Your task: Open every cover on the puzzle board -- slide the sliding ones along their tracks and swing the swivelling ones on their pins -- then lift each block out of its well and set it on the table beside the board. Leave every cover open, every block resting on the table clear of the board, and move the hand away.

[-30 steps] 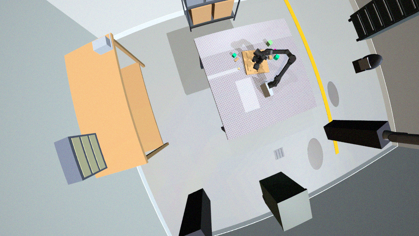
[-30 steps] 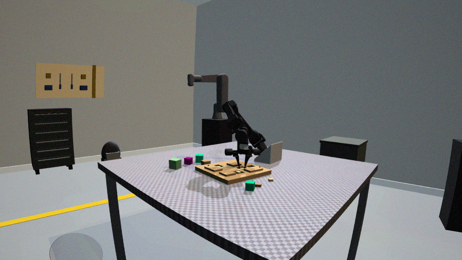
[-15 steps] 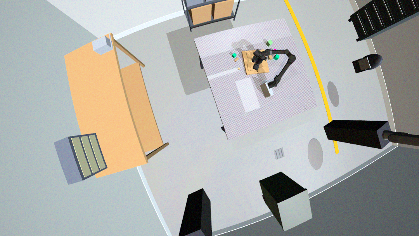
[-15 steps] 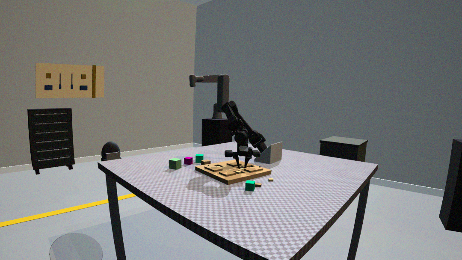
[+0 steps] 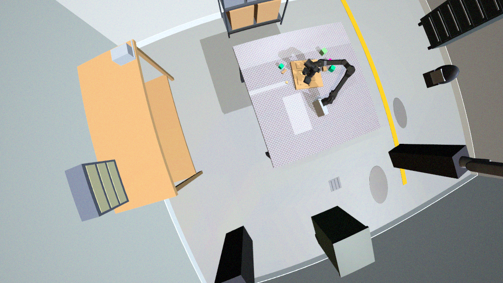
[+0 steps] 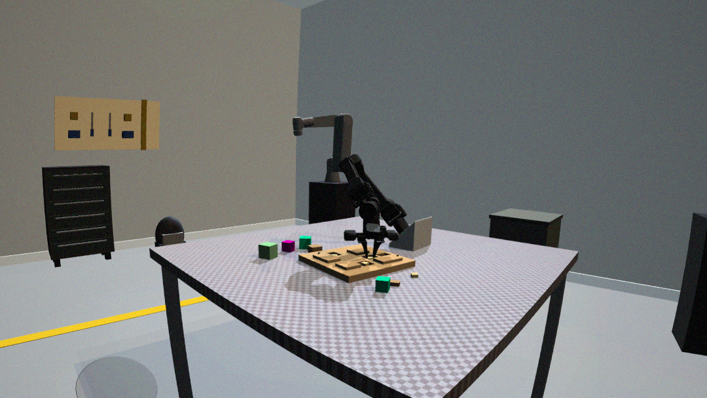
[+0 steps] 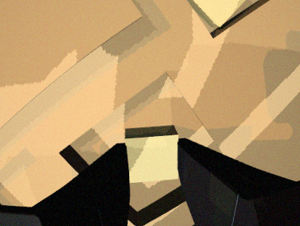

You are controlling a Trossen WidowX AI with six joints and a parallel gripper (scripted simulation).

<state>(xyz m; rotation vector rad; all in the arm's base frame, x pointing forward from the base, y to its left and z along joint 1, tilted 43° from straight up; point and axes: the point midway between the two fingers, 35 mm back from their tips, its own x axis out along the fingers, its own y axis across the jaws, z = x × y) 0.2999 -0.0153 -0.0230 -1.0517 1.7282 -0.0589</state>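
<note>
The wooden puzzle board (image 5: pixel 313 85) (image 6: pixel 349 277) lies on the table. My gripper (image 6: pixel 370 256) (image 7: pixel 151 152) is low over it, its fingers against both sides of a pale yellow block (image 7: pixel 154 163). The hand hides the fingertips in the top view. Another pale yellow piece (image 7: pixel 219 9) (image 6: pixel 366 263) sits in an opening nearby. Raised covers (image 6: pixel 327 257) (image 6: pixel 347 265) (image 6: pixel 389 258) stand on the board; how far each is open is unclear. A small yellow piece (image 5: pixel 286 82) (image 6: pixel 414 274) and a small brown piece (image 5: pixel 283 70) (image 6: pixel 395 283) lie on the table beside the board.
A teal cube (image 5: pixel 281 65) (image 6: pixel 382 284) is near the small brown piece. Across the board are another teal cube (image 5: pixel 332 68) (image 6: pixel 305 242), a magenta cube (image 6: pixel 288 245), a green cube (image 5: pixel 323 51) (image 6: pixel 267 250) and a brown block (image 5: pixel 324 68) (image 6: pixel 314 248). A grey wedge (image 6: pixel 420 234) stands by the arm's base.
</note>
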